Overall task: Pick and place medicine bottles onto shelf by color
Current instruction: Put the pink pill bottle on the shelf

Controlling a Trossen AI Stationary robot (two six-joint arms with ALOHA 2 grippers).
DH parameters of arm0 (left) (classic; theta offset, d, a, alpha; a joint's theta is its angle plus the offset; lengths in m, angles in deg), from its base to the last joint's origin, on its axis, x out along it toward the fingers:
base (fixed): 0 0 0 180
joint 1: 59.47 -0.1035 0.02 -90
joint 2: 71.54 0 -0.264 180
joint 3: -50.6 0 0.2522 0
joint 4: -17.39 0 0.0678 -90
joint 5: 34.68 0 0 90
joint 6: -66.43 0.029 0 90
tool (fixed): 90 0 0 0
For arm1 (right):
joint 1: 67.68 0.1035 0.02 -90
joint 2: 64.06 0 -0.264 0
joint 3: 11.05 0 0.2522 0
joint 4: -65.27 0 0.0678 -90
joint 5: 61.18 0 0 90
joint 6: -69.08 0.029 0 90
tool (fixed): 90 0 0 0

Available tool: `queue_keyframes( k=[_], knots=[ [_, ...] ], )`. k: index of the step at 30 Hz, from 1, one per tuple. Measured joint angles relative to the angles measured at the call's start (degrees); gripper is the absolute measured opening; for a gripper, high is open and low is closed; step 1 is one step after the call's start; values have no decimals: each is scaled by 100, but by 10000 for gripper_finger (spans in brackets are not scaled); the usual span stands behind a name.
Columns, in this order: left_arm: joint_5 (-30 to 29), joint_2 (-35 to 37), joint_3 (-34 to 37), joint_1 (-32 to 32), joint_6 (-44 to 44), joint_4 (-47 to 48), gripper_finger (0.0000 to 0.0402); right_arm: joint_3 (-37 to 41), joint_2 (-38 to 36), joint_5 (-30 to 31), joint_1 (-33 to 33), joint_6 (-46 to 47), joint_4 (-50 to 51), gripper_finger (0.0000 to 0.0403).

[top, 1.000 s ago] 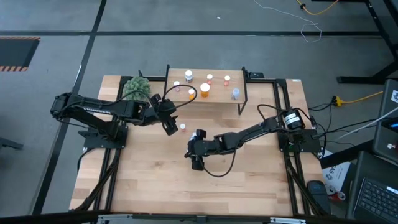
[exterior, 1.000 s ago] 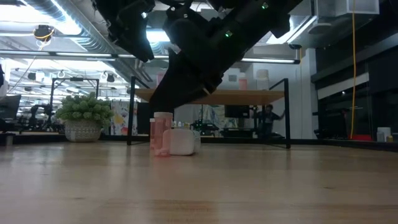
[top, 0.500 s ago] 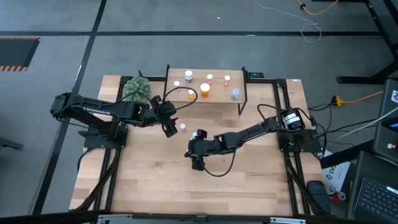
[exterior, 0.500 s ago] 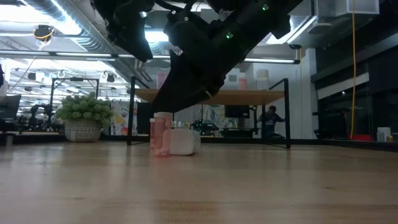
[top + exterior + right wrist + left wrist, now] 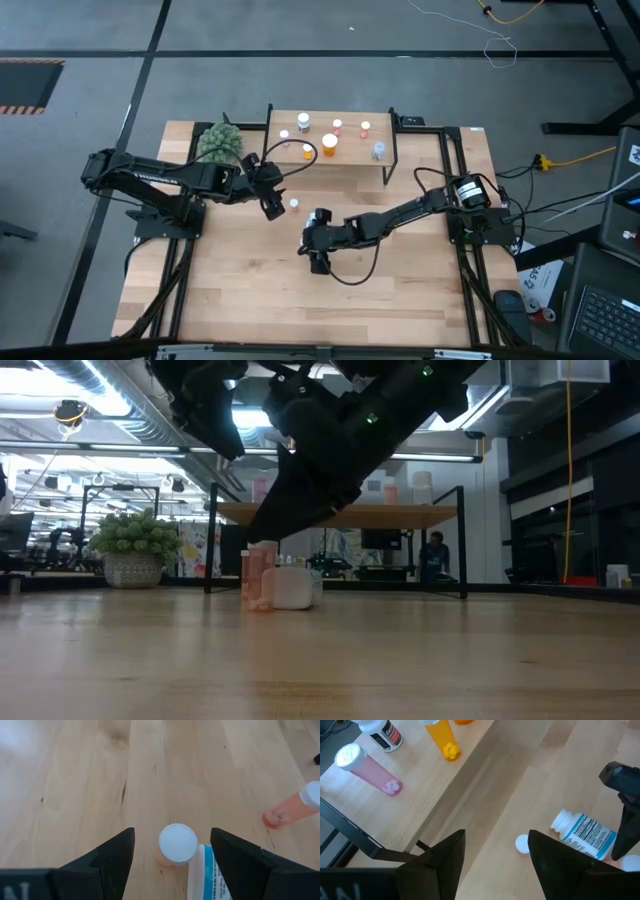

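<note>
My right gripper (image 5: 172, 831) (image 5: 318, 262) hangs open over mid-table. Between its fingers, without touching them, stands a pink bottle with a white cap (image 5: 177, 843); a white bottle with a blue label (image 5: 204, 876) lies on its side against it. Both show in the low view, the pink bottle (image 5: 262, 575) upright and the white bottle (image 5: 292, 588) lying. Another small pink bottle (image 5: 294, 809) (image 5: 294, 203) stands toward the shelf. My left gripper (image 5: 496, 834) (image 5: 272, 208) hovers open and empty near it, in front of the shelf (image 5: 350, 155). The shelf carries several bottles: pink (image 5: 367, 767), orange (image 5: 442, 740), white (image 5: 382, 732).
A green spiky plant ball (image 5: 220, 143) sits at the shelf's left end. The shelf's black frame legs (image 5: 212, 540) stand on the table just behind the bottles. Bare wood lies toward the table's near edge (image 5: 300, 320).
</note>
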Motion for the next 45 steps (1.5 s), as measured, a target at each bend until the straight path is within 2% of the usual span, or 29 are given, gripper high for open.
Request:
queue_keyframes(
  k=[16,26,30,39,42,45],
  knots=[
    [2,0,0,-2,-4,-12,212,23,332,51,0,11,-259,264],
    [2,0,0,-2,-4,-10,212,23,332,361,0,155,-313,259],
    [2,0,0,-2,-7,-8,212,23,332,355,0,171,-315,228],
    [2,0,0,-1,-7,-8,212,-22,332,345,0,330,-257,128],
    [3,0,0,-1,-17,-10,212,-272,332,175,-5,296,5,111],
    [3,0,0,-2,-22,-9,212,-777,332,150,-41,160,743,112]
  ],
)
